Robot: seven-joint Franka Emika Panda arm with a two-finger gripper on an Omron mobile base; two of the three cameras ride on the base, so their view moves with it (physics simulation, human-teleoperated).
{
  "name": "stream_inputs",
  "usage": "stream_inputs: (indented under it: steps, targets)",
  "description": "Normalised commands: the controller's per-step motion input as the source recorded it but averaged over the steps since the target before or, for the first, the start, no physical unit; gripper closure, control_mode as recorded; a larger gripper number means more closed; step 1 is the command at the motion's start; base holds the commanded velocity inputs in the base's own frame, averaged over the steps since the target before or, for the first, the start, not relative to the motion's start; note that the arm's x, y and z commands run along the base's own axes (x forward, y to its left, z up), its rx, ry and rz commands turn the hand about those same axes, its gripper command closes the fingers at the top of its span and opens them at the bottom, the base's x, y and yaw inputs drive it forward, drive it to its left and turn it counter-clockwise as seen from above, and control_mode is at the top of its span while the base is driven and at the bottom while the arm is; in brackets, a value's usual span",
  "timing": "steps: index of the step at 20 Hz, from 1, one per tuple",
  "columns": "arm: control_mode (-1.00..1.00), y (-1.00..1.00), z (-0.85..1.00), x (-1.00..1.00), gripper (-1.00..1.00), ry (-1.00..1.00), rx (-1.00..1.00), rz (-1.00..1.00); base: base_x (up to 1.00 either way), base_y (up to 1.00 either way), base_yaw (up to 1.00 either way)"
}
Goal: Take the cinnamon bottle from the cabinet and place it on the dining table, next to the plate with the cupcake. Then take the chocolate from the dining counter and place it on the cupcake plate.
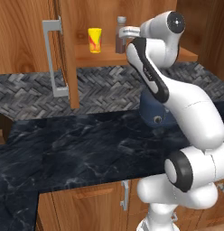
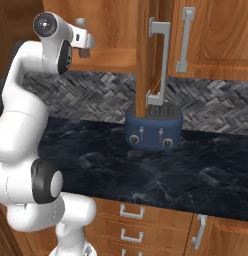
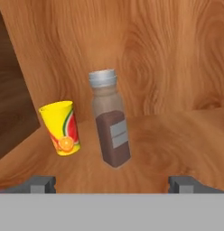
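- Wooden cabinet [image 1: 64, 54] shelf: cinnamon bottle [image 3: 110, 118] upright, yellow cup [image 3: 61, 127] just beside it.
- Gripper [image 3: 112, 184] spread wide, ungrasping, short of bottle.
- Both base views show toaster [image 2: 154, 127] below cabinet.

Cabinet [image 1: 37, 27]: mounted on the wall above the bench [image 1: 86, 149], door swung open.
Shelf [image 1: 105, 55]: inside the cabinet.
Bottle [image 3: 110, 118]: upright on the shelf.
Cup [image 3: 62, 128]: upright on the shelf, just left of the bottle, a small gap between.
Hand [image 3: 112, 185]: level with the shelf, in front of the bottle, apart from it, fingers spread wide.
Toaster [image 2: 154, 127]: on the bench against the wall, below the open door.
Drawers [image 2: 128, 225]: below the bench top.
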Motion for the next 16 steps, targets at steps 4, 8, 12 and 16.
stream_inputs:
  steps: [4,8,12,16]
  targets:
    - [-1.0,0.0,-0.01,0.46,-1.0,0.0,0.0,0.1,0.0,0.0,0.0]
    - [-1.0,0.05,-0.03,0.57,-1.0,0.01,0.0,0.08,0.0,0.0,0.0]
    - [-1.0,0.08,-0.03,0.55,-1.0,0.0,0.0,0.07,0.0,0.0,0.0]
    - [-1.0,0.09,-0.09,0.51,-1.0,0.01,0.0,0.06,0.0,0.0,0.0]
